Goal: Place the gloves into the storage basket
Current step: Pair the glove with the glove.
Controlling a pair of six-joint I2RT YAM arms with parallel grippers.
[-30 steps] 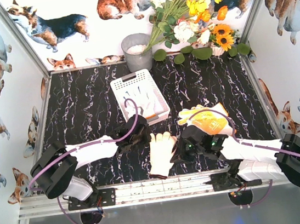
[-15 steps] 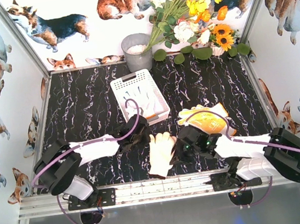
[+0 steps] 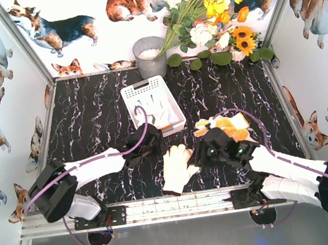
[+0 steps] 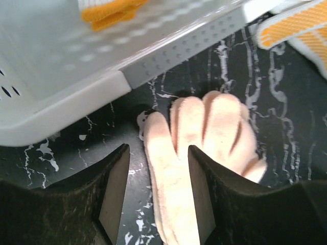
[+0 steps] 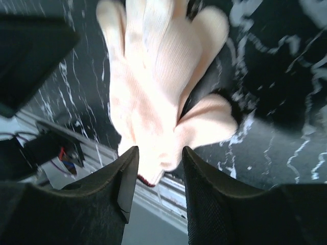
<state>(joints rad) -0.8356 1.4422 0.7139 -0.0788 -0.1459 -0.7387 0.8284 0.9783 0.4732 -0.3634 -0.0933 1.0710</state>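
A cream glove (image 3: 176, 168) is lying flat near the table's (image 3: 91, 120) six o'clock edge. The left gripper (image 4: 158, 153) and right gripper (image 5: 156, 153) are flanking it, both spread, holding nothing. Likely next: pinching it, then carrying it toward twelve o'clock into the storage basket (image 3: 144, 84).

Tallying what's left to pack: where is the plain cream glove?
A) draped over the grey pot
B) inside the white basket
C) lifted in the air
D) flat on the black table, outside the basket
D: the cream glove lies flat on the table, nearer the front edge than the storage basket.
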